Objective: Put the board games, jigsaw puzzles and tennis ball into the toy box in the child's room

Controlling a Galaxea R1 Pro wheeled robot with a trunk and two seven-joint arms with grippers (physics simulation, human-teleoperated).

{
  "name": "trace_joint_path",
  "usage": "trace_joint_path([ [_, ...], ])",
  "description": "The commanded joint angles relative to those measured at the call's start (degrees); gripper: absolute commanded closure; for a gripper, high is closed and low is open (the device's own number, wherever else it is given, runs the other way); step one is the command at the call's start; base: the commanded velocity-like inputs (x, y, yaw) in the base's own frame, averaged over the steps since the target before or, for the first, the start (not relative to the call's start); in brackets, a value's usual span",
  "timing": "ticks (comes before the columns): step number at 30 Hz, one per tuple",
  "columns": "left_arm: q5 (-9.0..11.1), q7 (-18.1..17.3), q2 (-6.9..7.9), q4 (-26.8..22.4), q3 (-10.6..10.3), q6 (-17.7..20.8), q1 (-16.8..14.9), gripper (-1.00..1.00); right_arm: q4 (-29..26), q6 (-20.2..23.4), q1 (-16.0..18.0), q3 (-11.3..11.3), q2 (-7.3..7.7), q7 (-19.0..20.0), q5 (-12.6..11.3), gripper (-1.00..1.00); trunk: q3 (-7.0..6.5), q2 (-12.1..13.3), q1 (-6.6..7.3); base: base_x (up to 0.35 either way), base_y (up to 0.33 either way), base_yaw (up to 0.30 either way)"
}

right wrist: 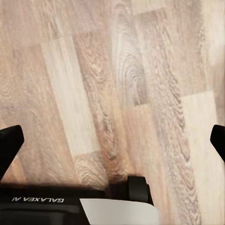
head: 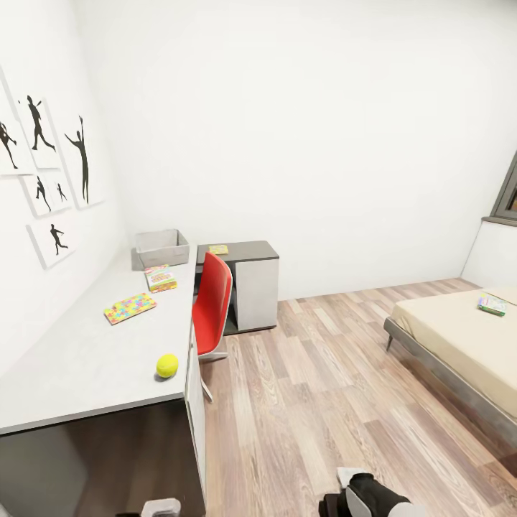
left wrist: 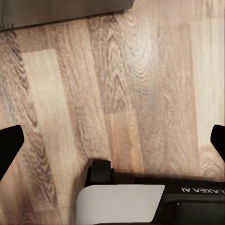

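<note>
At the left of the head view the table (head: pixel 86 359) carries the tennis ball (head: pixel 167 365) near its front edge, one jigsaw puzzle (head: pixel 130 307) further back, a board game (head: pixel 160 278) beyond that, and the toy box (head: pixel 161 248) at the far end, which looks empty. At the right, another board game (head: pixel 492 305) lies on the bed (head: pixel 459 337). Nothing is held: the left tool (left wrist: pixel 112 140) and right tool (right wrist: pixel 112 140) both hang spread wide over the wood floor (head: pixel 323 402), so the robot seems to be approaching, and must next roll closer to the table for a first pickup.
</note>
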State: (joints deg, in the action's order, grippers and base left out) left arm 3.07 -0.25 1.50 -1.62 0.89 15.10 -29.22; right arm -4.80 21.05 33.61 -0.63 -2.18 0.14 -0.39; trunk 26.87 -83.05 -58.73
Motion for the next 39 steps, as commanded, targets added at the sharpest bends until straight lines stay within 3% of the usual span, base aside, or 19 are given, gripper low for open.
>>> trace_joint_path([
  [1, 0.33, -0.04, -0.43, -0.12, 0.07, 1.05, -1.33, -1.0, -0.24, 0.87, 1.26, -0.07, -0.13, 0.02, -0.09, -1.0, 0.06, -0.03, 0.0, 0.0, 0.0, 0.0],
  [9, 0.35, -0.02, -2.77, -0.14, 0.07, 3.16, -6.92, -1.0, -1.04, 2.31, 5.78, -0.13, -0.55, 0.06, -0.18, -1.0, 0.06, -0.03, 0.0, 0.0, 0.0, 0.0],
  [13, 0.35, -0.02, -3.29, -0.14, 0.07, 3.5, -7.87, -1.0, -1.52, 2.45, 6.52, -0.14, -0.6, 0.07, -0.19, -1.0, 0.06, -0.03, 0.0, 0.0, 0.0, 0.0],
  [14, 0.35, -0.02, -3.83, -0.14, 0.07, 3.86, -8.73, -1.0, -2.12, 2.58, 7.17, -0.14, -0.63, 0.1, -0.2, -1.0, 0.06, -0.03, 0.0, 0.0, 0.0, 0.0],
  [15, 0.36, 0.03, -5.67, -0.16, 0.07, 4.95, -10.91, -1.0, -4.39, 3.12, 8.46, -0.15, -0.68, 0.11, -0.21, -1.0, 0.06, -0.03, 0.0, 0.0, 0.0, 0.0],
  [20, 0.54, 0.07, -7.71, -1.67, 0.07, 5.99, -13.15, -1.0, -7.11, 5.82, 9.45, -0.11, -0.71, 0.12, -0.19, -1.0, 0.06, -0.03, 0.0, 0.0, 0.0, 0.0],
  [27, 0.93, 0.07, -8.21, -4.73, 0.12, 6.83, -13.63, -1.0, -8.03, 6.72, 9.66, -0.09, -0.69, 0.14, -0.15, -1.0, 0.06, -0.03, 0.0, 0.0, 0.0, -0.015],
  [39, 4.44, 0.19, -9.91, -9.24, 0.02, 7.61, -13.81, -1.0, -10.71, 8.3, 9.54, -0.11, -0.58, 0.19, -0.2, -1.0, 0.06, -0.03, 0.0, 0.0, 0.0, -0.163],
])
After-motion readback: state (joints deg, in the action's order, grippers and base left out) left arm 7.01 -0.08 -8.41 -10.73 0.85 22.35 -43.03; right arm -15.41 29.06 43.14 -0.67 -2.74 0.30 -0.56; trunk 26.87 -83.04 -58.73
